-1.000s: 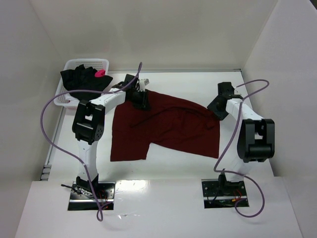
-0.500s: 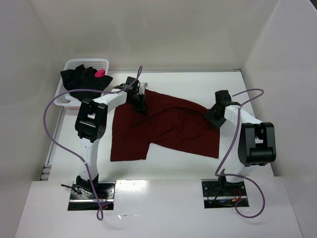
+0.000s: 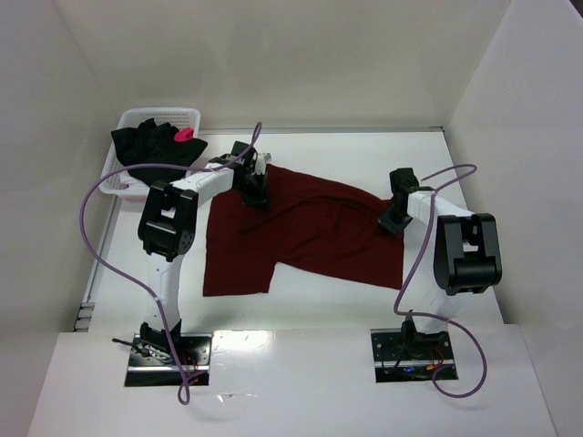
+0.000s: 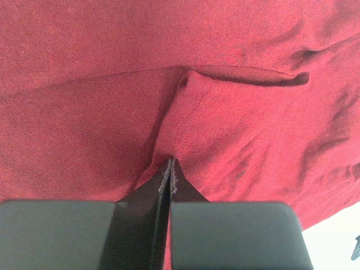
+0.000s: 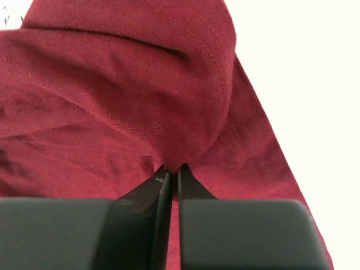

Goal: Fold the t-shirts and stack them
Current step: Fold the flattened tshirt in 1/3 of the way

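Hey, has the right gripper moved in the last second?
Yes. The right gripper has shifted left, away from the white right wall, and slightly toward the near edge, now shut on the large dark red cloth t-shirt.

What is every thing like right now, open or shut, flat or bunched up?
maroon t-shirt: spread on the table, unfolded, wrinkled.
black t-shirt: crumpled, draped over the white basket.
white basket: upright, at the table's far left.
left gripper: shut on the maroon t-shirt.
right gripper: shut on the maroon t-shirt.

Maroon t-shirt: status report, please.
Left end effector, right end effector: both shut on maroon t-shirt. Unfolded, on table. Black t-shirt on basket. Nothing blocking.
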You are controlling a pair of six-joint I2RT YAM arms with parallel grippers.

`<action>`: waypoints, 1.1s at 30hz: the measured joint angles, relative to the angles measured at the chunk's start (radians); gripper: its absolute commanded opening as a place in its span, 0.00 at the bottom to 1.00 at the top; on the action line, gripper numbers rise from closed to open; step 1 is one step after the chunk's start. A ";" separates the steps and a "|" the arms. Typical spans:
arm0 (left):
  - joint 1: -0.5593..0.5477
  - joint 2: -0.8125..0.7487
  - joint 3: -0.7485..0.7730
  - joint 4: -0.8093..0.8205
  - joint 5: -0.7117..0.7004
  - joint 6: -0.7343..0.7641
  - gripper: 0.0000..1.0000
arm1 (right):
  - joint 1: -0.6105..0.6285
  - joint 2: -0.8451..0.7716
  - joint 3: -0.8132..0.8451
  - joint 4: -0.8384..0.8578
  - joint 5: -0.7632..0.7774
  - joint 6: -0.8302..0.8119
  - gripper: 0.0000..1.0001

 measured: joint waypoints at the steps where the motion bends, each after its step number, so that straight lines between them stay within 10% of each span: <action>1: 0.000 0.000 0.000 0.000 0.000 0.000 0.02 | 0.000 0.000 0.004 -0.003 0.007 0.000 0.00; 21: 0.017 0.002 0.000 -0.001 0.014 0.000 0.00 | -0.125 -0.155 0.069 -0.131 0.125 -0.028 0.02; 29: 0.026 0.002 0.000 -0.002 0.014 0.000 0.00 | -0.125 -0.156 0.027 -0.121 0.074 -0.051 0.65; 33: 0.026 0.002 0.000 -0.003 0.013 0.000 0.01 | -0.125 -0.167 0.018 -0.122 0.063 -0.061 0.76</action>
